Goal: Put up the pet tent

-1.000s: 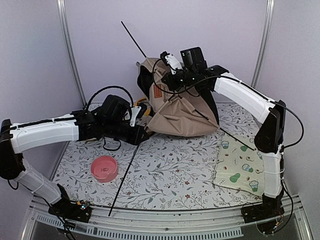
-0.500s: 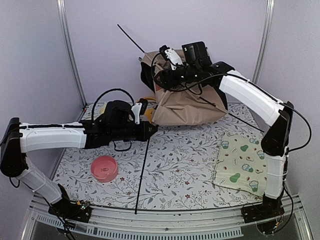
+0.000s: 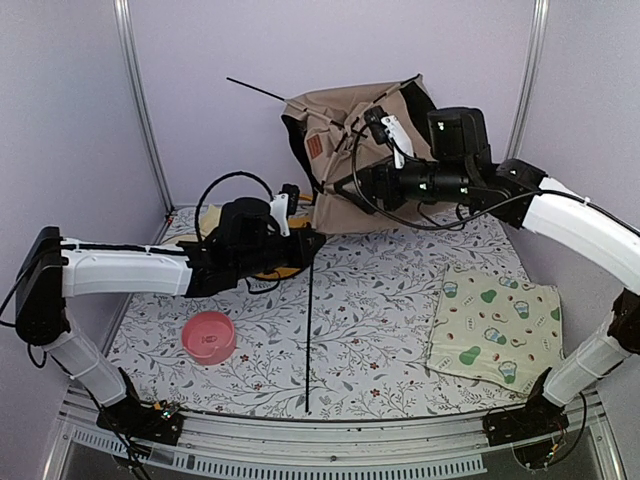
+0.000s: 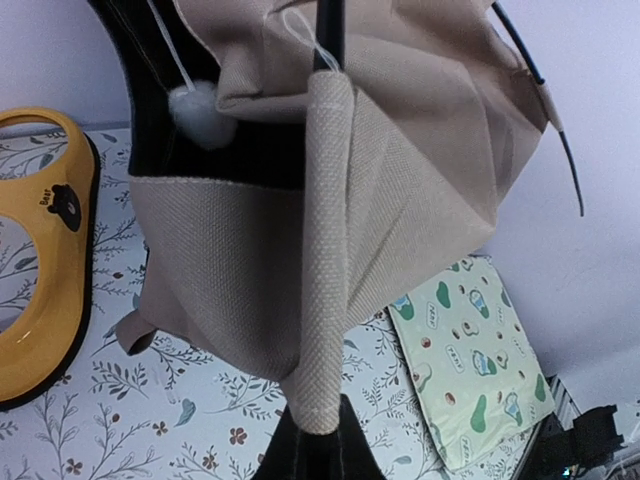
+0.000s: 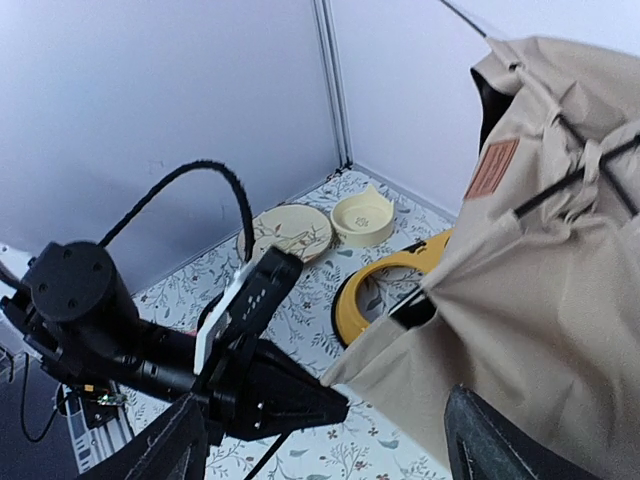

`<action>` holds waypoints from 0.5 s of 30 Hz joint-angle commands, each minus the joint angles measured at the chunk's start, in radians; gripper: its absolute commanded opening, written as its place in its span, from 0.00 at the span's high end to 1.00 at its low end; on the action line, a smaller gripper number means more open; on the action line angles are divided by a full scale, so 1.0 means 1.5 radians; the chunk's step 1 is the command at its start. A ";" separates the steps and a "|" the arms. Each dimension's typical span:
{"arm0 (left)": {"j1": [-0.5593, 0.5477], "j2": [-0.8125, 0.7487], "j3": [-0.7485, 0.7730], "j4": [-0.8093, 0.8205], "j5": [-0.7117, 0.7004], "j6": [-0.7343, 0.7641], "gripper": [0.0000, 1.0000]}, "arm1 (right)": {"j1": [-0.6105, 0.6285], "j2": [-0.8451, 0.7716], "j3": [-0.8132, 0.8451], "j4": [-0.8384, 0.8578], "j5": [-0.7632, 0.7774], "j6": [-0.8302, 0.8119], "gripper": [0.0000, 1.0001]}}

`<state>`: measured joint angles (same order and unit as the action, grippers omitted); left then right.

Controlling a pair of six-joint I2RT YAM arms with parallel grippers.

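The pet tent [image 3: 345, 215] is pictured raised at the middle of the counter's [image 3: 380, 330] far edge, its tan fabric sagging in folds and its brown label patch [image 3: 315, 147] turned to the left. One thin black pole [image 3: 309, 330] is run from the tent's lower left corner straight toward the near edge, while a second pole [image 3: 258, 89] is thrust out past the tent's top left.

The left gripper [image 4: 310, 455] is clamped on a woven fabric sleeve [image 4: 322, 250] at that lower corner, with the pole emerging from the sleeve's top. The right gripper [image 5: 325, 440] is held at the tent's front with its fingers spread wide, nothing pinched between them.

A yellow feeder [image 4: 65, 210] is set just left of the tent. A pink bowl [image 3: 208, 337] is placed toward the near left corner, and a cream mat [image 3: 495, 322] with green prints is laid along the right edge.
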<state>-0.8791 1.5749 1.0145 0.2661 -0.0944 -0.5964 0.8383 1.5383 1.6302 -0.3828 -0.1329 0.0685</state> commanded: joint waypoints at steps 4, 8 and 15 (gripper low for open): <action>-0.001 0.029 0.076 0.105 -0.021 -0.002 1.00 | 0.053 -0.129 -0.330 0.207 -0.059 0.150 0.19; -0.002 0.045 0.090 0.103 -0.009 -0.006 1.00 | 0.090 -0.164 -0.467 0.316 -0.052 0.204 0.21; -0.003 0.059 0.113 0.092 0.003 -0.014 1.00 | 0.126 -0.139 -0.585 0.437 -0.067 0.258 0.25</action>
<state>-0.8818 1.6615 1.1301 0.2943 -0.0669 -0.6041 1.0035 1.3293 0.7982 0.0917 -0.2096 0.3851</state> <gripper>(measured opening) 0.034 0.762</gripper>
